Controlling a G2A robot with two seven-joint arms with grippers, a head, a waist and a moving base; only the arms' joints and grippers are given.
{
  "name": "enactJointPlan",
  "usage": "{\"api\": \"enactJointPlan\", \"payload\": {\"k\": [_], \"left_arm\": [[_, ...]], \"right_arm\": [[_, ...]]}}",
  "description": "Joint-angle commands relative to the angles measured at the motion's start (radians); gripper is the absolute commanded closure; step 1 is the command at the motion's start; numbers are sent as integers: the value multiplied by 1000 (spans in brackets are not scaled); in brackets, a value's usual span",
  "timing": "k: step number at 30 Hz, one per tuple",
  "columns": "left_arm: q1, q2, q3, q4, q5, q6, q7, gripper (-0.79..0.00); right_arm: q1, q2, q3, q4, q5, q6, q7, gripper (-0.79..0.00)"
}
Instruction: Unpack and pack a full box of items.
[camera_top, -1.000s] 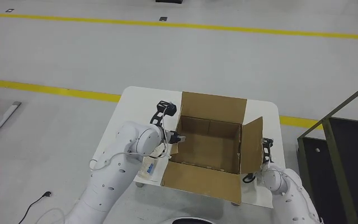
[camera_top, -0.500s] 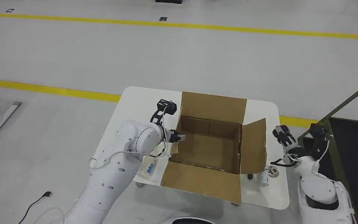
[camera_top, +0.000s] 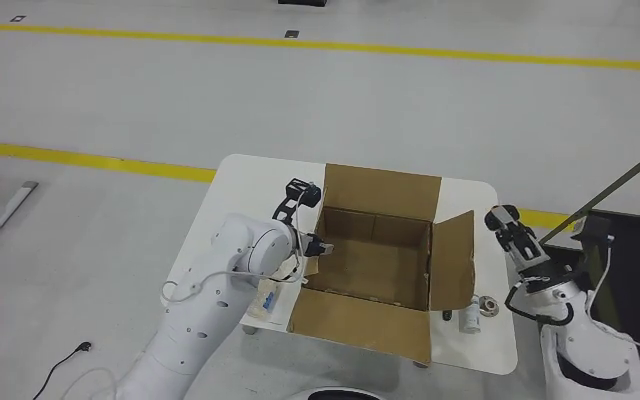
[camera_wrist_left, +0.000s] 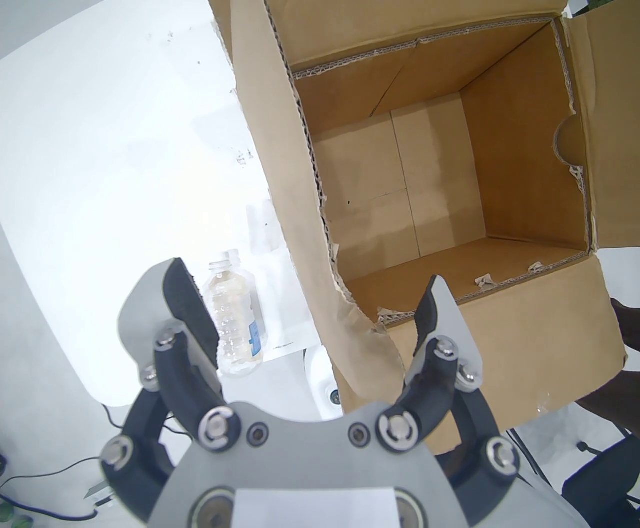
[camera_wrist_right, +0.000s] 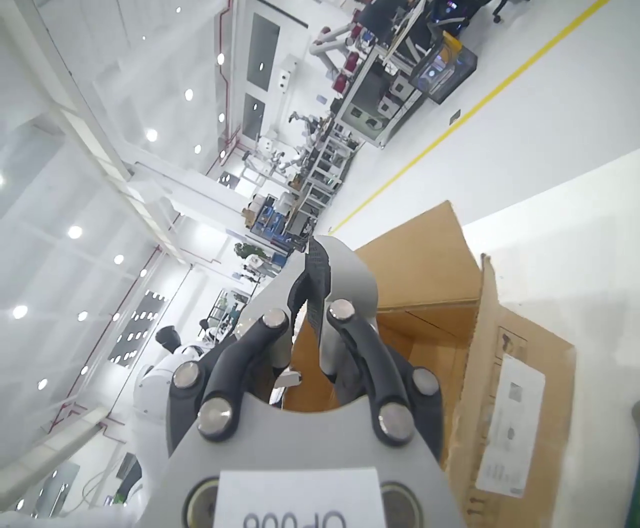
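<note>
The box (camera_top: 375, 265) sits in the middle of the white table (camera_top: 250, 190) with its mouth facing straight up. Its far flap and right flap stand upright, and the near flap is folded out flat toward the robot. From the top view it's a bit longer left to right than front to back. In the left wrist view you can look down to the box (camera_wrist_left: 400, 190) floor, and the left wall's rim is pretty torn up.

The left gripper (camera_wrist_left: 305, 285) is spread wide and holds nothing. It hangs right over that torn left wall, so the wall runs between the fingers, one on the inside and one on the outside. I can't tell whether either finger touches the cardboard. In the top view the left gripper (camera_top: 318, 243) sits at the box's left edge.

The right gripper (camera_wrist_right: 312, 252) is pinched closed on nothing. The top view puts the right gripper (camera_top: 497, 215) up and off to the right of the box, past the standing right flap and apart from it.

A clear bottle (camera_wrist_left: 235, 320) lies on its side on a sheet of paper (camera_wrist_left: 280, 300), just left of the box. Its length runs roughly along the left wall, cap toward the table's far side. Three small things (camera_top: 478, 312) sit on the table to the right of the box, too tiny to make out.
</note>
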Motion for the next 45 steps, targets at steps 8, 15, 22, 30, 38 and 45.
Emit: {"api": "enactJointPlan", "payload": {"k": [8, 15, 22, 30, 38, 45], "left_arm": [[0, 0, 0, 0, 0, 0, 0, -785], [15, 8, -26, -16, 19, -31, 17, -785], [42, 43, -118, -95, 53, -189, -148, -785], [104, 74, -182, -131, 106, -275, -229, -785], [104, 74, -182, -131, 106, -275, -229, -785], [108, 79, -174, -114, 118, -334, -200, -785]], "right_arm": [[23, 19, -46, -27, -251, 53, 74, -785], [46, 27, -74, -28, -335, 102, 69, -785], [45, 33, -78, -19, -333, 91, 61, -785], [53, 40, -87, 0, -289, 26, 51, -785], [68, 49, -91, 41, -258, -61, 61, -785], [82, 57, -95, 74, -248, -87, 63, -785]]}}
